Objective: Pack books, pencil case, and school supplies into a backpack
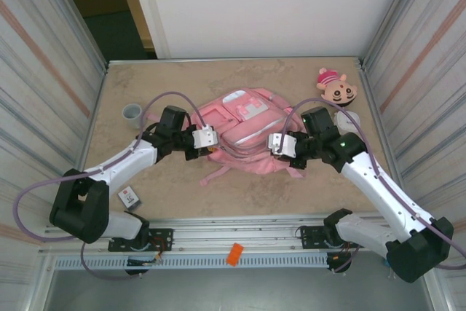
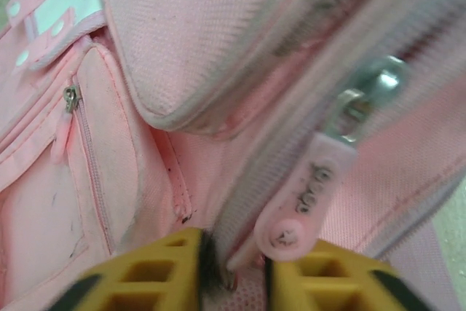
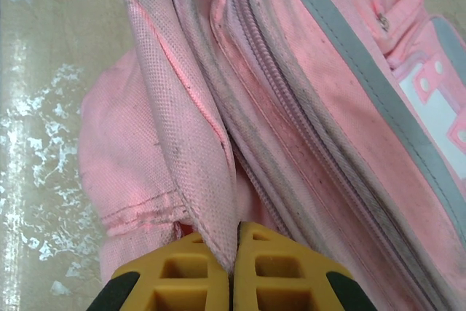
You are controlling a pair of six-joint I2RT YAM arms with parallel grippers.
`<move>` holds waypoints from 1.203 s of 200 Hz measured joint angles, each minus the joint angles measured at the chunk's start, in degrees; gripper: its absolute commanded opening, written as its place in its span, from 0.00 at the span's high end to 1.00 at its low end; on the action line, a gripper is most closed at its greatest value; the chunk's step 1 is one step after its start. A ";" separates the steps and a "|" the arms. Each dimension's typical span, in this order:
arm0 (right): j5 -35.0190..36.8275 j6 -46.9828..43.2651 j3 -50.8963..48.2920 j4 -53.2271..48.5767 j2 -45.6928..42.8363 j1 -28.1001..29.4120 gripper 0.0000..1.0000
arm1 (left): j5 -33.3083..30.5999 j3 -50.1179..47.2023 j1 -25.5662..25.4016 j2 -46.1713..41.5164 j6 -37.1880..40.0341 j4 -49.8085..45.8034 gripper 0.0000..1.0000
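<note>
The pink backpack (image 1: 244, 125) lies flat mid-table, front pockets up. My left gripper (image 1: 211, 138) is at its left side. In the left wrist view its yellow fingers (image 2: 156, 278) stand a narrow gap apart, with a pale zip strip (image 2: 240, 216) running down between them. A pink pull tab (image 2: 306, 202) rests over the right finger. My right gripper (image 1: 273, 143) is at the backpack's right side, shut on a fold of pink fabric (image 3: 196, 172). A small white piece with red marks (image 1: 129, 197) lies near the left arm's base. The yellow-orange book is hidden.
A grey cup (image 1: 132, 113) stands at the left. At the back right are a pink-and-tan plush head (image 1: 336, 87) and a white rounded box (image 1: 348, 120). An orange clip (image 1: 234, 253) sits on the front rail. Striped walls close in both sides.
</note>
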 measured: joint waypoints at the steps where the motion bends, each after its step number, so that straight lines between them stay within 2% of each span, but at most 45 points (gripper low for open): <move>1: 0.00 0.09 0.00 0.00 0.00 -0.07 1.00 | 0.02 0.02 0.00 0.00 0.13 -0.07 0.93; 14: 0.00 0.55 -0.15 0.59 0.02 -1.68 1.00 | 0.63 0.11 0.00 -0.42 0.50 -1.03 1.00; 37: -0.50 2.27 -0.61 1.16 0.94 -5.22 1.00 | 2.14 -0.48 0.00 -3.76 -0.81 -2.45 1.00; 79: -4.44 6.97 -2.62 5.79 3.87 -11.06 1.00 | 4.26 -7.21 -0.48 -16.37 -8.52 -1.90 1.00; 100: -5.60 8.92 -3.41 7.80 4.92 -12.09 0.80 | 4.35 -8.87 -1.68 -18.75 -12.09 -1.99 1.00; 115: -5.46 11.17 -3.41 8.50 5.11 -12.52 0.73 | 3.85 -8.92 -2.86 -19.06 -14.67 -1.62 1.00; 130: -5.40 14.64 -3.37 8.98 4.72 -13.00 0.61 | 3.28 -8.94 -3.82 -18.99 -17.20 -0.68 1.00; 150: -4.92 22.71 -2.75 8.46 3.08 -12.96 0.48 | 2.60 -8.98 -4.37 -18.34 -20.50 1.03 1.00; 176: -3.30 36.48 0.83 5.53 -0.46 -10.86 0.41 | 2.71 -9.62 -4.90 -17.00 -23.56 3.85 1.00; 216: 0.11 60.52 4.13 0.68 -5.18 -1.81 0.41 | 2.01 -10.84 -5.44 -16.68 -26.45 5.79 1.00; 240: -1.49 77.31 1.64 1.95 -4.92 3.69 0.48 | 0.13 -10.82 -5.44 -16.20 -27.45 7.58 1.00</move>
